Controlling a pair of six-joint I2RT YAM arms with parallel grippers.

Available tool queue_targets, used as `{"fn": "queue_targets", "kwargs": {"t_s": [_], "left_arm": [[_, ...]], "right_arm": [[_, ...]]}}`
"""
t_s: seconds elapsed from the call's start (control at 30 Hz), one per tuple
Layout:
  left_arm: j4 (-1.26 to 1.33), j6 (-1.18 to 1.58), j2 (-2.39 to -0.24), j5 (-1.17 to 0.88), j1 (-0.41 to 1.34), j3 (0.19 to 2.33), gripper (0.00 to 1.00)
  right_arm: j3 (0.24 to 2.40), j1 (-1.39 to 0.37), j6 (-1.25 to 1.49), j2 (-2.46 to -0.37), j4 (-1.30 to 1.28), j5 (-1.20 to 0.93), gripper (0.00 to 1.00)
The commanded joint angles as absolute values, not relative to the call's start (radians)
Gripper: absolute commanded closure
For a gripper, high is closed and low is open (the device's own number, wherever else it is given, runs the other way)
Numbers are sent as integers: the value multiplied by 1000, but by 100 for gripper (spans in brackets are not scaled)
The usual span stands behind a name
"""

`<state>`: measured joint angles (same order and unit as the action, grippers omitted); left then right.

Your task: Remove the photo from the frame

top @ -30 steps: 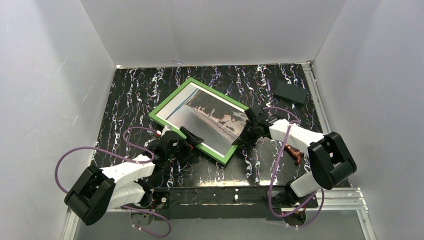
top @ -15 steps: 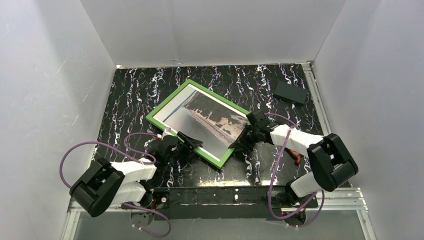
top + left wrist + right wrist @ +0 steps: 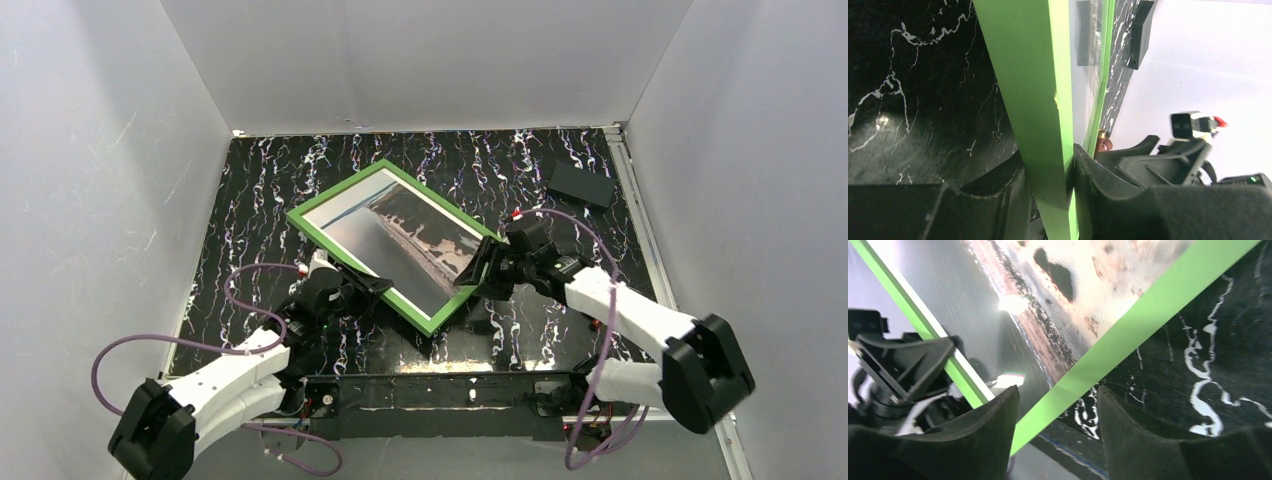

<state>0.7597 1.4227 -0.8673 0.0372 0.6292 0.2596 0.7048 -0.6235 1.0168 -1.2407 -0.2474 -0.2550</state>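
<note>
We note the green-bordered frame point(image 3: 1038, 100), grey-beige photo point(image 3: 400, 240) inside, its near-left edge clamped by the left jaws, its right edge between the parted right jaws.

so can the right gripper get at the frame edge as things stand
Probably yes: the right gripper is open, with fingers either side of the frame edge and nothing between.

No legible text, label, brand, number or sign appears in any view. The photo point(image 3: 400, 238) in the green frame point(image 3: 336, 188) shows only a blurred scene, and no marking can be read on the dark block point(image 3: 581, 184) lying on the counter point(image 3: 260, 180).
</note>
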Motion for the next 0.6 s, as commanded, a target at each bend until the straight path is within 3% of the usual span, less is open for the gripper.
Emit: {"fn": "queue_targets", "kwargs": {"t_s": [0.0, 0.13, 0.33, 0.57], "left_arm": [[456, 1320, -785, 63, 630, 356, 100], [288, 1279, -765, 72, 629, 447, 100], [-60, 1282, -756, 120, 626, 629, 100], [-440, 1317, -843, 155, 627, 878, 100]], "right_arm": [[747, -677, 798, -1125, -401, -69, 26], [774, -770, 703, -1032, -512, 98, 19], [877, -1051, 487, -929, -535, 368, 19], [1052, -1475, 215, -1106, -509, 718, 21]]}}
